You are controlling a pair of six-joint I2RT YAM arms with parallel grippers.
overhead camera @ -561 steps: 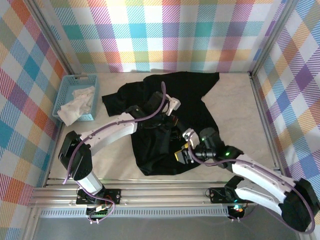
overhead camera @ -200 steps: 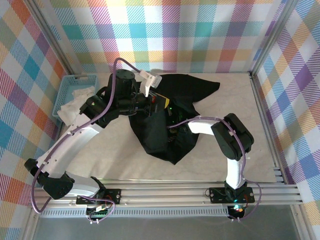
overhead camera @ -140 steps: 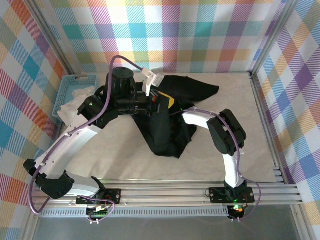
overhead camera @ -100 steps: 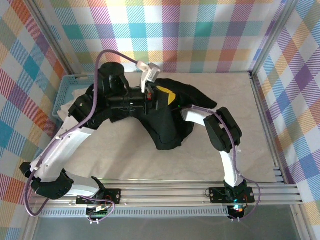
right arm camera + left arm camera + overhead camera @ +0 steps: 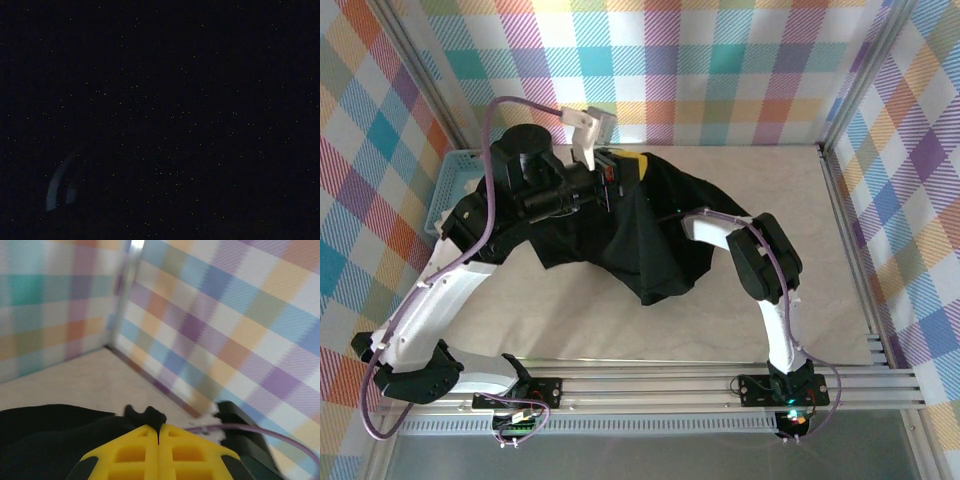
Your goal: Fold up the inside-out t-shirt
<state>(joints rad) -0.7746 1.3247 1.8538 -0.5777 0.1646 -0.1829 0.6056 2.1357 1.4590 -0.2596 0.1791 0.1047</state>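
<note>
The t-shirt (image 5: 650, 245) seemingly swallows the right gripper, hiding its jaws entirely.

No legible text, label, brand, number or sign on any surface in view.

The left arm (image 5: 450, 285), white with black joints and a looping purple cable (image 5: 525, 100), reaches up and over the pale stone-patterned table (image 5: 810, 210). The left gripper (image 5: 623, 168), with yellow fingers, is clamped on a large black cotton t-shirt (image 5: 650, 240) near the far wall. The t-shirt hangs from it in a rumpled drape, its lower folds resting on the table. The right arm (image 5: 765, 260) bends left, its forearm going under the cloth's right edge. A light-blue plastic basket (image 5: 450, 175) sits at far left, partly behind the left arm.
</note>
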